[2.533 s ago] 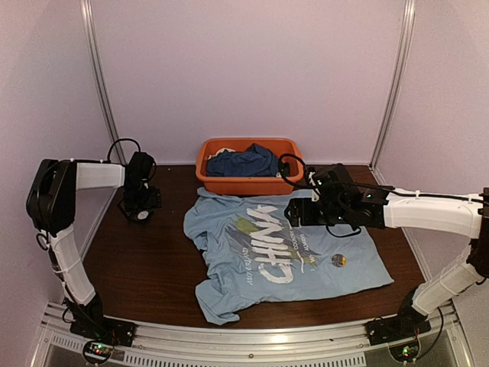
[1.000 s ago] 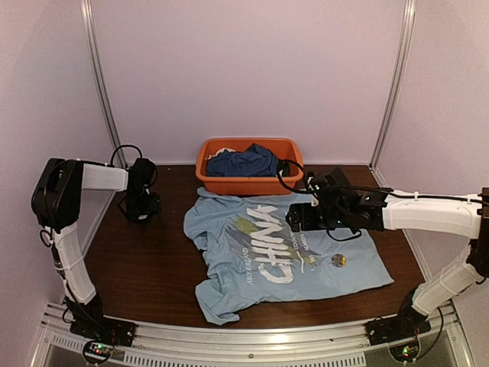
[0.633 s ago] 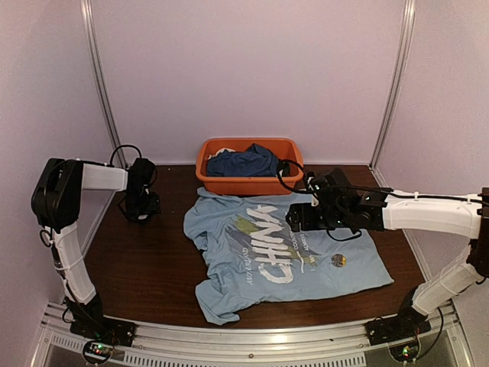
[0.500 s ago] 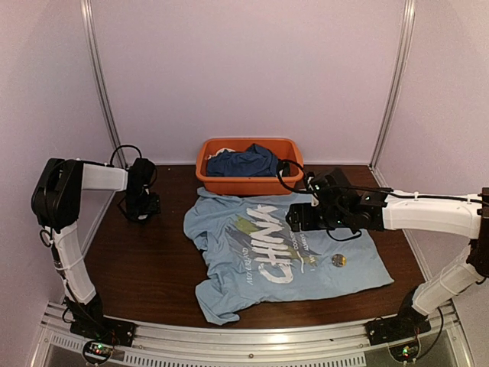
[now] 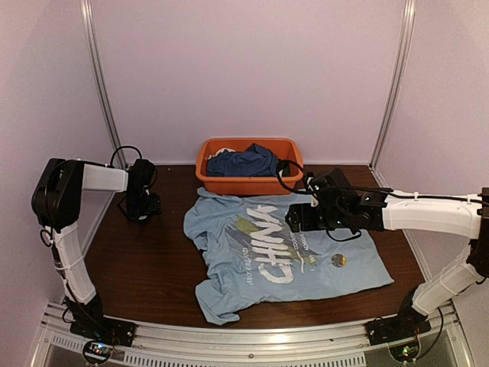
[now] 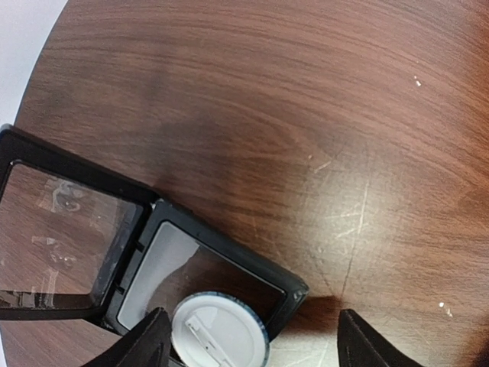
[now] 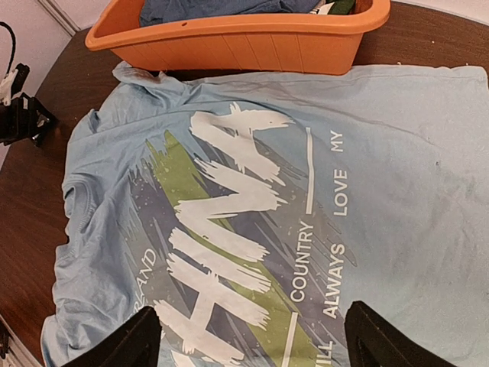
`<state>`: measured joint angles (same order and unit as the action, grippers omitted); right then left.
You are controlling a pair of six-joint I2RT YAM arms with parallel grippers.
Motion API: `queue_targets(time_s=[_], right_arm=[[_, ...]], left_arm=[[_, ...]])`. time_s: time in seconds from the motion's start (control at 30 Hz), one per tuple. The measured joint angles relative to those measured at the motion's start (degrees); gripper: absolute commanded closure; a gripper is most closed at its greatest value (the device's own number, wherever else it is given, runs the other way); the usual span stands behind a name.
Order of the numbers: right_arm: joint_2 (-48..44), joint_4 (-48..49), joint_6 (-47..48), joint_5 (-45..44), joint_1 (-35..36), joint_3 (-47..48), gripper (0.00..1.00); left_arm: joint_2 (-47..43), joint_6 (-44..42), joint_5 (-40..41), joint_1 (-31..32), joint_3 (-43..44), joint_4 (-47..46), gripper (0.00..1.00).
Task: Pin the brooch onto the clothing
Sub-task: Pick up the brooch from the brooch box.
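Nearest me, the brooch lies on the near right part of the clothing, just right of the CHINA print, with neither arm touching it. The clothing is spread flat across the middle of the table. Farther in, my right gripper hangs over the clothing's far right side, jaws wide and empty; its wrist view shows only fabric between the fingers. At the far left, my left gripper sits over an open black case holding a round white disc, jaws spread and holding nothing. Farthest back, an orange basin holds a dark blue garment.
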<state>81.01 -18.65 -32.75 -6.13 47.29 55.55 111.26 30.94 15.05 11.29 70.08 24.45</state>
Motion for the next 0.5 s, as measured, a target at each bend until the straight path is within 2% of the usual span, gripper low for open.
queue_targets(time_s=[0.33, 0.5], right_arm=[[0.2, 0.0, 0.0, -0.04, 0.0, 0.0, 0.15], [0.81, -0.02, 0.0, -0.09, 0.0, 0.0, 0.15]], left_arm=[[0.0, 0.28, 0.15, 0.0, -0.72, -0.81, 0.25], [0.0, 0.46, 0.11, 0.0, -0.74, -0.85, 0.34]])
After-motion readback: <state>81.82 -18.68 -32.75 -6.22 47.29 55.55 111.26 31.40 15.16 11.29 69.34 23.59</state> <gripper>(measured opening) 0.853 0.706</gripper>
